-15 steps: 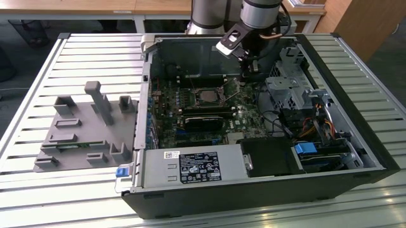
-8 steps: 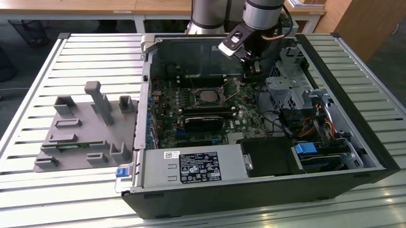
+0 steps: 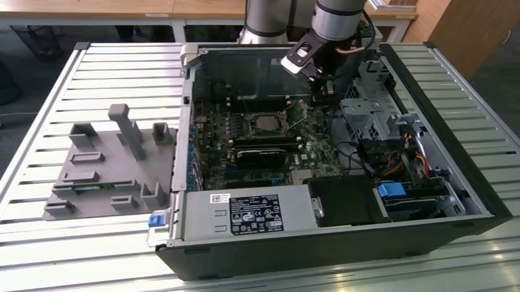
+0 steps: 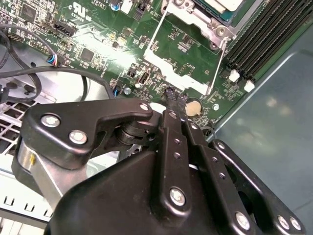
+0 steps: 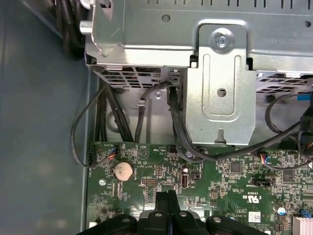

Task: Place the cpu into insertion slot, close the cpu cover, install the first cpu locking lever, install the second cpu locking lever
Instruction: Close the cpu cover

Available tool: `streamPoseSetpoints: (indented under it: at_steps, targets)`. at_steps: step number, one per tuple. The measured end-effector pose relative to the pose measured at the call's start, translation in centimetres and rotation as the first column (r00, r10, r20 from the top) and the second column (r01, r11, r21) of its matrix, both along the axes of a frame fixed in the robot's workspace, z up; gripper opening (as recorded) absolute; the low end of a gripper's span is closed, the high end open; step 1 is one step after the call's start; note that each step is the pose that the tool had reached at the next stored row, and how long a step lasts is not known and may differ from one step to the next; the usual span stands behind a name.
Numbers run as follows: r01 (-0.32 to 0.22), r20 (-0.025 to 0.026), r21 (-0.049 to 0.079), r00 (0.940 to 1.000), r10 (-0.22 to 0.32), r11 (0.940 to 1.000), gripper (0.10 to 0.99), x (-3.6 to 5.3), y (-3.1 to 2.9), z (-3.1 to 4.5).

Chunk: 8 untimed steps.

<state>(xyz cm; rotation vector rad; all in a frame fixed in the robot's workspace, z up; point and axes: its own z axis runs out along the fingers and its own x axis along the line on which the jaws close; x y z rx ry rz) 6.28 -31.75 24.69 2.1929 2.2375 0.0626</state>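
Inside the open computer case [image 3: 341,243], the arm [image 3: 337,18] comes down from the top of the exterior view with its gripper pointing straight down. The end effector [image 4: 172,98] hangs low over the motherboard [image 5: 230,181], its black fingers pressed together with nothing visible between them. Its tips sit just beside the coin battery [image 5: 123,170], near the free edge of the cpu cover [image 4: 168,66]. That thin silver frame is swung open, and green board shows through its window. Beyond it the cpu [image 4: 219,4] lies pale and flat in the insertion slot [image 4: 222,24]. The case rests on a slatted metal surface [image 3: 97,67].
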Motion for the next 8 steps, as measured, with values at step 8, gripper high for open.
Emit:
streamPoseSetpoints:
  at_steps: [8]
  targets:
    - [0.000,-0.0020,0.000,1.0000,0.000,1.0000,0.122,0.10,0.01,-0.70]
